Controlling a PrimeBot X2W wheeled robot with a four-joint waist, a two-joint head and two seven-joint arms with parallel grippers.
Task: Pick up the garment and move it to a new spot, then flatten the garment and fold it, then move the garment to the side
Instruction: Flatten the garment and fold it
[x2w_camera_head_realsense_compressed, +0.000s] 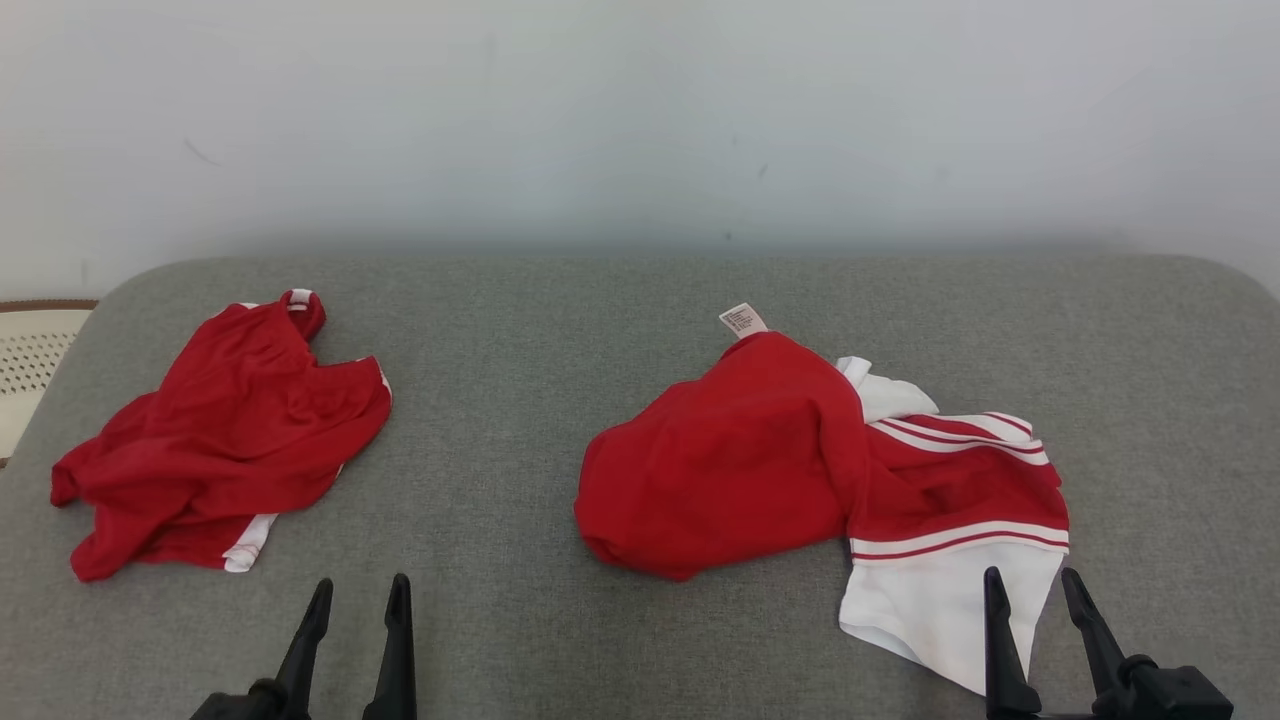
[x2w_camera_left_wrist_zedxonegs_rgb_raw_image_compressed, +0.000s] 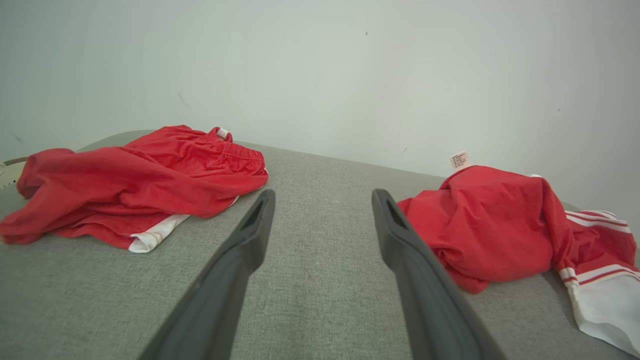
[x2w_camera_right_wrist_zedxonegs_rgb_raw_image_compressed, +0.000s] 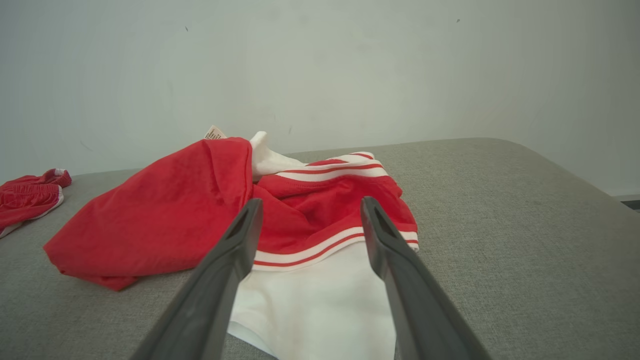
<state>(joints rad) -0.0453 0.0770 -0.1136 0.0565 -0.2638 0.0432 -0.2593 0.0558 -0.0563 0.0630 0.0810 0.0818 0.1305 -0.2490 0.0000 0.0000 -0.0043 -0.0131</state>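
Note:
A crumpled red garment (x2w_camera_head_realsense_compressed: 730, 460) with a white panel, red and white stripes and a small white label lies right of the middle of the grey padded surface (x2w_camera_head_realsense_compressed: 600, 320). It also appears as the garment (x2w_camera_left_wrist_zedxonegs_rgb_raw_image_compressed: 490, 220) in the left wrist view and the garment (x2w_camera_right_wrist_zedxonegs_rgb_raw_image_compressed: 165, 215) in the right wrist view. A second red garment (x2w_camera_head_realsense_compressed: 230, 430) with white trim lies bunched at the left, also in the left wrist view (x2w_camera_left_wrist_zedxonegs_rgb_raw_image_compressed: 130, 180). My left gripper (x2w_camera_head_realsense_compressed: 362, 582) is open over bare surface between the two, holding nothing (x2w_camera_left_wrist_zedxonegs_rgb_raw_image_compressed: 324, 194). My right gripper (x2w_camera_head_realsense_compressed: 1030, 572) is open just before the white panel (x2w_camera_right_wrist_zedxonegs_rgb_raw_image_compressed: 311, 201).
A pale wall (x2w_camera_head_realsense_compressed: 640, 120) rises right behind the padded surface. A cream perforated object (x2w_camera_head_realsense_compressed: 30, 350) with a brown rim sits off the left edge. The surface's back corners are rounded, and its right edge drops away (x2w_camera_right_wrist_zedxonegs_rgb_raw_image_compressed: 615, 200).

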